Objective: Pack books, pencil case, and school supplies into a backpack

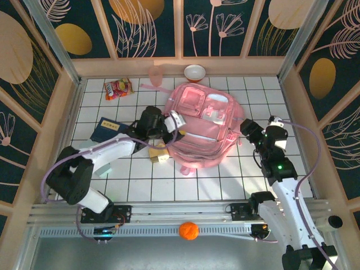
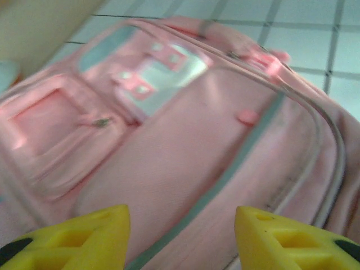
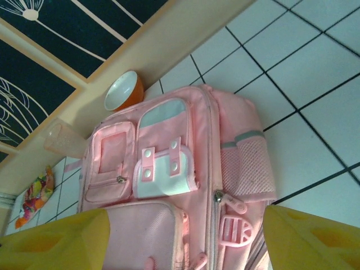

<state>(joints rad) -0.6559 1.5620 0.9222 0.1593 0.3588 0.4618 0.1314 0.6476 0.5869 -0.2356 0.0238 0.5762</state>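
Inspection of the white-tiled desk (image 1: 225,180): the pink backpack (image 1: 202,135) lies flat near the middle, front pockets facing up.

The left gripper (image 1: 171,121) sits at the backpack's left edge. Its wrist view shows yellow fingers (image 2: 84,236) spread apart with nothing between them, poised over the pink fabric. I cannot tell whether they touch it.

The right gripper (image 1: 246,128) is at the backpack's right side, jaws likewise released and empty, aimed across the bag toward the back wall.

The books (image 1: 107,129), a thin navy piece, lie on the desk left of the backpack, beyond the left arm. The school supplies (image 1: 159,153), tan and yellow blocks with a white piece, rest just beside the backpack's near-left corner.

A snack packet (image 1: 118,88), pink cup (image 1: 156,74) and bowl (image 1: 195,72) stand along the back edge.
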